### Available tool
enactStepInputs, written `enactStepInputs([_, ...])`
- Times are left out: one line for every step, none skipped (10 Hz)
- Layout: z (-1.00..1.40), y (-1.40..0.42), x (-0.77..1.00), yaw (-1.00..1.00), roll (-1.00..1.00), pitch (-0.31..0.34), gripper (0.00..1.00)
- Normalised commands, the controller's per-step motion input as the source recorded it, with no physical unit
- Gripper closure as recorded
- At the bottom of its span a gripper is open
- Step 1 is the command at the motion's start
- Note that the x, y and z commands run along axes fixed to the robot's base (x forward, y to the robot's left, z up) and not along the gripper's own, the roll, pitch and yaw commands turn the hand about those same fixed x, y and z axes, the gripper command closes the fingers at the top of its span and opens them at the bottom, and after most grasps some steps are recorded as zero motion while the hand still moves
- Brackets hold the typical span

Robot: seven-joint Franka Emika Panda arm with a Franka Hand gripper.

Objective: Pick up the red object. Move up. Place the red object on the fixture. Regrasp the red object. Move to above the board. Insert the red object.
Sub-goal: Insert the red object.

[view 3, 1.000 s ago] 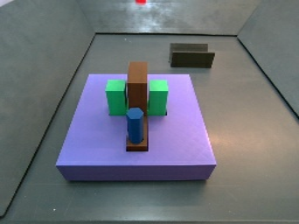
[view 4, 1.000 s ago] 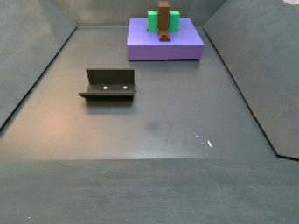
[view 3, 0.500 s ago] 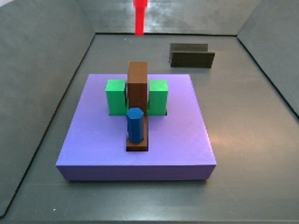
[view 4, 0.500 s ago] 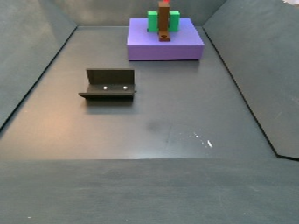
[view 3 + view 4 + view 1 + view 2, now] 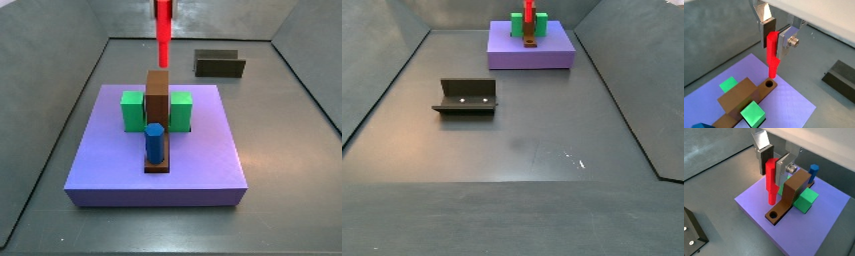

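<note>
My gripper (image 5: 775,43) is shut on the upper end of the red object (image 5: 771,60), a thin red peg hanging straight down; both wrist views show this, with the gripper (image 5: 774,178) and peg (image 5: 770,185). The peg's lower tip hangs just above a round hole (image 5: 773,216) in the low brown foot of the upright slab (image 5: 794,190) on the purple board (image 5: 817,235). In both side views the peg (image 5: 162,30) (image 5: 529,8) shows, above the board (image 5: 201,160); the gripper's fingertips show at the top edge of one, and the gripper is out of frame in the other. The fixture (image 5: 219,64) (image 5: 466,97) stands empty on the floor.
A blue hexagonal peg (image 5: 155,143) stands in front of the slab, and green blocks (image 5: 131,110) flank it. Grey walls (image 5: 54,90) enclose the floor on both sides and at the back.
In the side view the red peg has come down from the top edge, from a bare tip to a long stretch hanging over the brown slab.
</note>
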Motion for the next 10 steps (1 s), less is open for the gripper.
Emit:
enactStepInputs([-0.28,0.12,0.0,0.0,-0.33,-0.15,1.0])
enactStepInputs([-0.33,0.13,0.0,0.0,-0.2,-0.123,1.0])
enactStepInputs([-0.38,0.08,0.0,0.0,-0.15,-0.14,1.0])
enactStepInputs([-0.29,0.04,0.0,0.0,-0.14,-0.116,1.0])
enactStepInputs([-0.22,0.0,0.0,0.0,-0.15,-0.104,1.0])
enactStepInputs([-0.23,0.0,0.0,0.0,-0.1,-0.09,1.0])
enactStepInputs([-0.23,0.0,-0.07,0.0,-0.06,-0.071,1.0])
enactStepInputs([-0.23,0.0,-0.07,0.0,-0.01,-0.051,1.0])
enactStepInputs([-0.23,0.0,-0.06,0.0,0.0,-0.049,1.0])
enactStepInputs([-0.21,0.0,-0.11,0.0,0.0,-0.04,1.0])
